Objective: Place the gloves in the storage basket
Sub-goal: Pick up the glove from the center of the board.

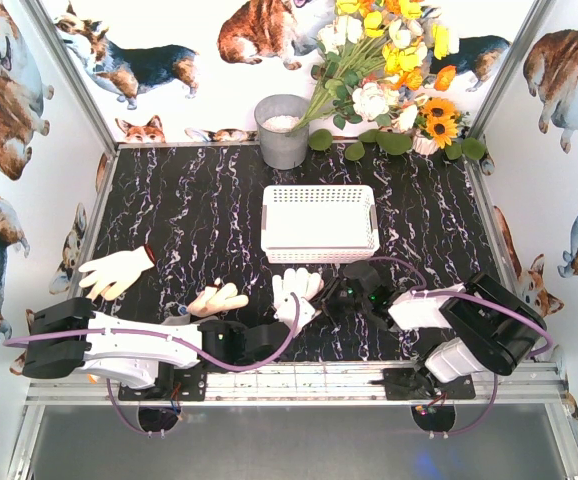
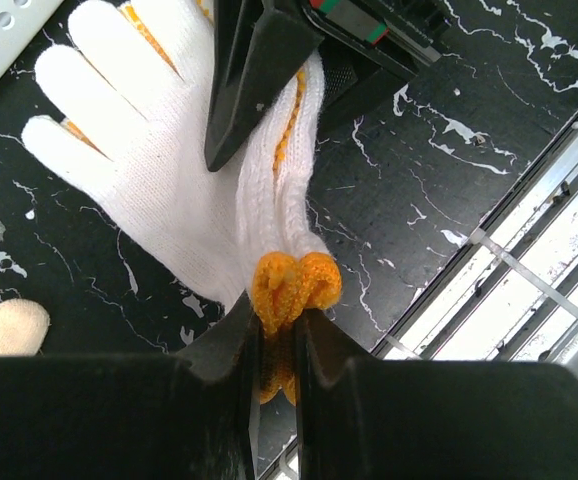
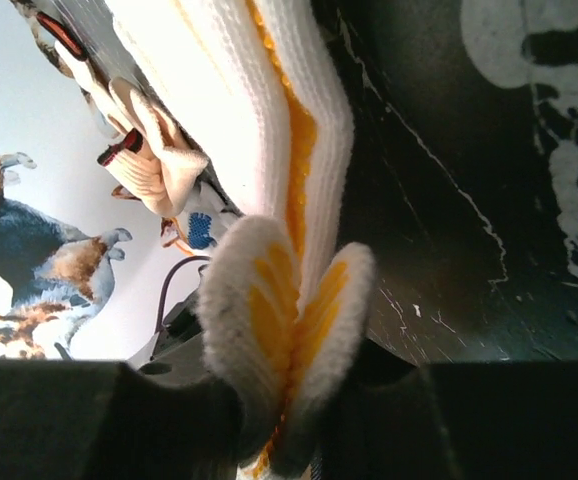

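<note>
The glove (image 2: 169,170) is lying lengthwise on the surface (image 1: 189,210), fingers pointing toward the storage basket (image 1: 319,222). The left pincer (image 2: 279,345) is gripping its cuff, and the right pincer (image 3: 289,410) is squeezing a fold.

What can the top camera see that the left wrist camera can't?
Only the top camera shows the grey bucket, the flowers and the far-left glove. Only the left wrist camera shows the orange cuff bunched up in the left gripper. Both show the middle glove and the white basket, though the wrist camera catches just a corner of it.
</note>
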Controlling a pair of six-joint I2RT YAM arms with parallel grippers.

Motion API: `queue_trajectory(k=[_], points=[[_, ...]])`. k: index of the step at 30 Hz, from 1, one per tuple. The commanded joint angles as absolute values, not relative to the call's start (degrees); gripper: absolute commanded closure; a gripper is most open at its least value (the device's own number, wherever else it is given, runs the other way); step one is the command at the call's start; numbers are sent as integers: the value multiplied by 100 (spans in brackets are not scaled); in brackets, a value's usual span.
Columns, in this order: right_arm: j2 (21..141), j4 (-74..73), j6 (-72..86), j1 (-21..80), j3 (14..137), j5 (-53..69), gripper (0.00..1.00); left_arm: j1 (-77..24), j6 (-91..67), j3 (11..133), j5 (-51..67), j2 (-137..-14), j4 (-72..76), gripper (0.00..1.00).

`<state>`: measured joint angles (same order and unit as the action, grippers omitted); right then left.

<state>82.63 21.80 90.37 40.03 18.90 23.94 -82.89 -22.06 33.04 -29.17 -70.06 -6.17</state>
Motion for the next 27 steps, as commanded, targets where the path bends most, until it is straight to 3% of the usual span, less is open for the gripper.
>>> queue_trajectory(k=[1, 7, 13, 20, 27], points=[[8174, 2534, 8932, 4025, 1932, 2435, 78, -8262, -2093, 3605, -2932, -6821, -875, 100], [7796, 2628, 8999, 4025, 2029, 2421, 91, -8172, -1741, 3951, -2979, -6542, -1713, 100], [6747, 1167, 8597, 4025, 2745, 2021, 100, -7523, -1348, 4888, -2369, -6434, -2558, 100], [5568, -555, 7793, 3983, 3627, 907, 100, -7022, -501, 5750, -2376, -6644, -2741, 100], [5276, -1439, 6870, 3640, 4501, 19, 100, -6370, 443, 6876, -2142, -7554, -2335, 100]])
